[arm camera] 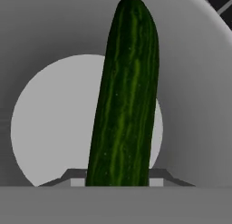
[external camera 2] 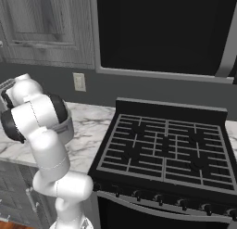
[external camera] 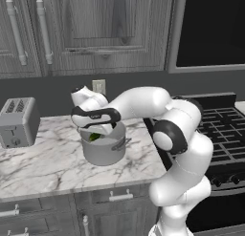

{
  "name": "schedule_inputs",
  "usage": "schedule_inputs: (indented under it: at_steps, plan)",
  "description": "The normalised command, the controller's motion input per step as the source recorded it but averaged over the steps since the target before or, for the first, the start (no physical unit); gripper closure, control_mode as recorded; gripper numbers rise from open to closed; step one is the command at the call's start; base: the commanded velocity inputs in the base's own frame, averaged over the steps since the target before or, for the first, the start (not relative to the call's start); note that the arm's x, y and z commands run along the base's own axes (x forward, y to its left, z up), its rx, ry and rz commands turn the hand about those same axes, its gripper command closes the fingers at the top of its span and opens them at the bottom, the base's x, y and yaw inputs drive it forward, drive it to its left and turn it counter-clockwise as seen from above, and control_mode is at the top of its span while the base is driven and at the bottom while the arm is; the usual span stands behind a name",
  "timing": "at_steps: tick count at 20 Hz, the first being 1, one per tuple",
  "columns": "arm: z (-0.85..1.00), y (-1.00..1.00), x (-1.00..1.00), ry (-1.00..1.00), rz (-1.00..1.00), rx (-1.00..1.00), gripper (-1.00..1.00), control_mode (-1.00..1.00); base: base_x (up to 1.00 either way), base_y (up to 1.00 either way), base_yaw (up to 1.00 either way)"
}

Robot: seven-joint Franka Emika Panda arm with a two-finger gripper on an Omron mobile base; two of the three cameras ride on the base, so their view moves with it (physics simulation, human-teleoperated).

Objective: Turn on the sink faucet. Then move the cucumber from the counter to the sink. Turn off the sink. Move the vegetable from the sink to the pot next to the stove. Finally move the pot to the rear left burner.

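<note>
The grey pot (external camera: 103,151) stands on the white marble counter (external camera: 43,163) just left of the black stove (external camera: 220,134). My gripper (external camera: 98,130) reaches down into the pot's mouth. In the hand view the dark green cucumber (arm camera: 124,100) runs lengthwise over the pot's pale floor (arm camera: 50,128) and up its wall. My gripper (arm camera: 117,177) is shut on the cucumber's near end, a fingertip (arm camera: 74,175) pressed to each side. A bit of green cucumber (external camera: 95,136) shows under the hand. The arm hides most of the pot (external camera 2: 67,126) in the right base view. Sink and faucet are out of view.
A silver toaster (external camera: 18,121) sits at the counter's left end. A wall outlet (external camera: 98,86) is behind the pot. The stove's grates (external camera 2: 166,149) spread to the right, knobs along the front. Grey cabinets hang above.
</note>
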Motion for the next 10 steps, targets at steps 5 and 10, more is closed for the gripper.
schedule_inputs:
  at_steps: [5,10]
  plan:
    - [-0.17,0.00,0.08,0.00,0.00,0.00,1.00,-1.00,0.00,0.00,0.00]
    - [-0.12,0.00,0.10,0.00,0.00,0.00,1.00,-1.00,0.00,0.00,0.00]
